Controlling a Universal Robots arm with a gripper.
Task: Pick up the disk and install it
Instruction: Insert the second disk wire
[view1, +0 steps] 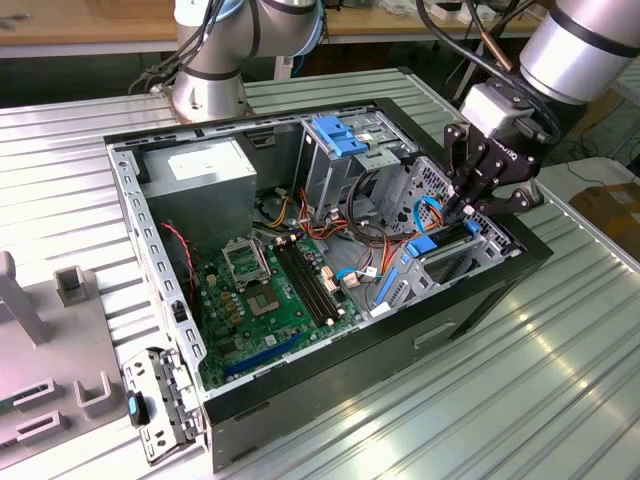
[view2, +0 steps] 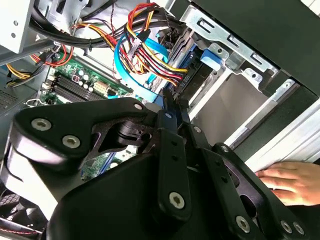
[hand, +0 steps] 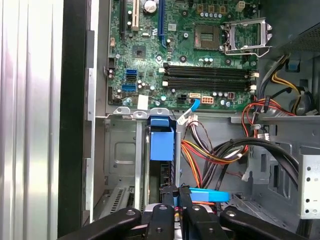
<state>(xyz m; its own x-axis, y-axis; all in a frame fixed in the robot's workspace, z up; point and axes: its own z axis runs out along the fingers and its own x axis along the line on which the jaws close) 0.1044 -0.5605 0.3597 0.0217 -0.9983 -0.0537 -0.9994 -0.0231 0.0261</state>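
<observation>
— Where's the disk (hand: 161, 145)?

— I see it standing on edge in the bay (hand: 120, 150) at the case's (view1: 470, 300) front corner, blue bracket up, next to the motherboard (hand: 200, 55).

— And the jaws?

— My gripper (view1: 462, 207) sits right over it, jaws drawn narrow on its top edge. There's a hand (view2: 292, 181) resting on the worktop (view1: 560, 350) outside the case.

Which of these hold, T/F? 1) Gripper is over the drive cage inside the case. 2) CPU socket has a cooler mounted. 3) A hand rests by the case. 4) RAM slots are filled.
1) True: the gripper is down at the drive cage, at the disk and its blue bracket.
2) False: the CPU socket is bare.
3) True: a hand rests beside the case.
4) False: the RAM slots are empty.
</observation>
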